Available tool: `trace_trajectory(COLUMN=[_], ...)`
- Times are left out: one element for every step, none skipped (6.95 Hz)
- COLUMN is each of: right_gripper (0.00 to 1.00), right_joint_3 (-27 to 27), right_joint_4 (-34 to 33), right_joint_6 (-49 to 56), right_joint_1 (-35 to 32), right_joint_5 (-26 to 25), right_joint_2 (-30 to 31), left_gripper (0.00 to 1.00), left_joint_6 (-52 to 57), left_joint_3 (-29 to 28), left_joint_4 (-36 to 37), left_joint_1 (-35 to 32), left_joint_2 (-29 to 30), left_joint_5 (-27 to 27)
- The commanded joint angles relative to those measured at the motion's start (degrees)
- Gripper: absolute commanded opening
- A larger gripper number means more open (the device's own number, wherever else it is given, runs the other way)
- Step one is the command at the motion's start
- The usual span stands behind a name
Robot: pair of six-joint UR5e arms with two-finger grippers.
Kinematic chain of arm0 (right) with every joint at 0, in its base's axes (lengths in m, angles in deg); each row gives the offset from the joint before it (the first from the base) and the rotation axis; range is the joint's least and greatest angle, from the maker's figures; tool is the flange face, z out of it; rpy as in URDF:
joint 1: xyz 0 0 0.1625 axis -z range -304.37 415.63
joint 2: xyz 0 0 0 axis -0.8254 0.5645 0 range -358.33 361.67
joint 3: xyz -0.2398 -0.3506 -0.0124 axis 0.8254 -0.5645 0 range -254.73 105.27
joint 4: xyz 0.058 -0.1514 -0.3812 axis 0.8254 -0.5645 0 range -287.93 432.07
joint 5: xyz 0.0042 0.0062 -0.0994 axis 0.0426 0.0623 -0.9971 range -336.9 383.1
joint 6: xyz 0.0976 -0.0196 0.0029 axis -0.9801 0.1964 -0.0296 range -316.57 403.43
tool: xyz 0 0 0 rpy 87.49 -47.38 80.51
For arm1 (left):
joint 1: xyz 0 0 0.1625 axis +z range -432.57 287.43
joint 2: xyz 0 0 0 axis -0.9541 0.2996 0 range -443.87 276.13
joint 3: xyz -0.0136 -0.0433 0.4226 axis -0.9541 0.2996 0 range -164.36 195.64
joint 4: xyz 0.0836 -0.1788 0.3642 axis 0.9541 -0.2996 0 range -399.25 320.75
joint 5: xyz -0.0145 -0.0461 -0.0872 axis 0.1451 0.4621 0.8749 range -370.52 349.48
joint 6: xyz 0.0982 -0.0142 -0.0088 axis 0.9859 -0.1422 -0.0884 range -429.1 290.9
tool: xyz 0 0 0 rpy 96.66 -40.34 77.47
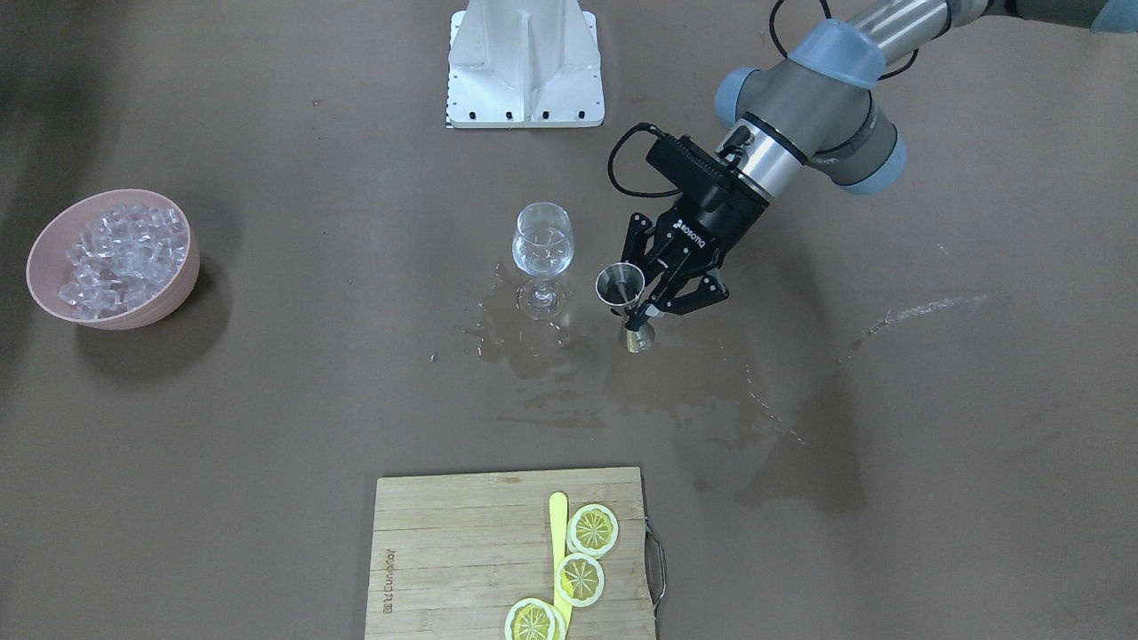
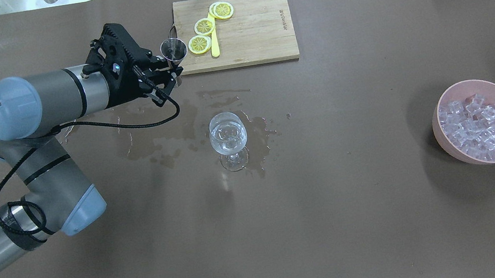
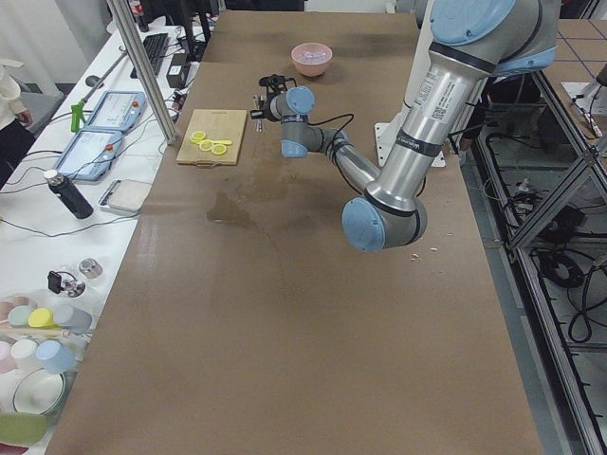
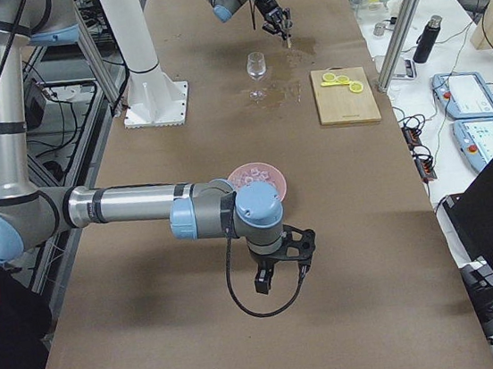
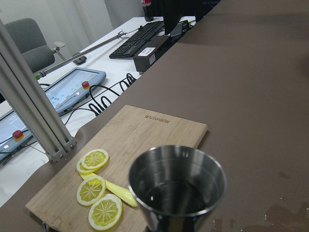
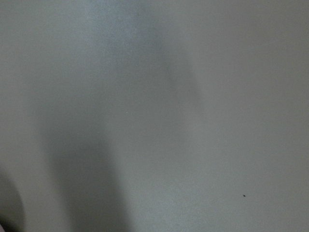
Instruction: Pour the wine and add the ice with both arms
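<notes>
Lemon slices (image 1: pixel 593 530) and a thin yellow stick (image 1: pixel 558 520) lie on a wooden board (image 1: pixel 444 551) at the middle of the worktop's (image 1: pixel 933 444) edge opposite the robot. Facing it, at the middle of the robot's own edge, is a white stand (image 1: pixel 524 67).

A glass (image 1: pixel 542 262) stands upright at the worktop's middle, and the wine (image 2: pixel 228 141), a clear liquid, fills its bowl partway. A puddle (image 1: pixel 551 373) spreads from the foot of the glass toward the board.

Just beside the glass, on the robot's left, the left gripper (image 1: pixel 645 309) pinches a steel measuring cup (image 1: pixel 620 286) at its narrow waist. The cup is upright, mouth up, and apart from the glass.

The glass stands between this cup and the ice (image 1: pixel 120 258), which is heaped in a pink bowl (image 1: pixel 169 302) well apart, near the worktop's right end. The right gripper (image 4: pixel 279 269) hangs over that end, past the bowl. Its fingers are spread wide, and its wrist view shows only a grey blur.
</notes>
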Motion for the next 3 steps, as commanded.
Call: trace_trajectory(right_gripper=[1.0,1.0,1.0], right_joint_3=[0.01,0.01,0.01], right_joint_4=[0.0,0.0,0.0], right_joint_6=[0.0,-0.09,-0.09], right_joint_1=[-0.02,-0.02,-0.02], right_joint_5=[0.24,0.24,0.24], right_joint_2=[-0.08,-0.08,-0.16], left_gripper=[0.0,0.0,0.0], left_joint_6=[2.01,3.15,6.65], left_joint_3=[1.16,1.25,1.78], left_joint_4=[0.49,0.49,0.49], left_joint_1=[1.7,1.71,1.79], left_joint_2=[-0.2,-0.37,-0.38], left_joint_5=[-0.83,-0.84,-0.84])
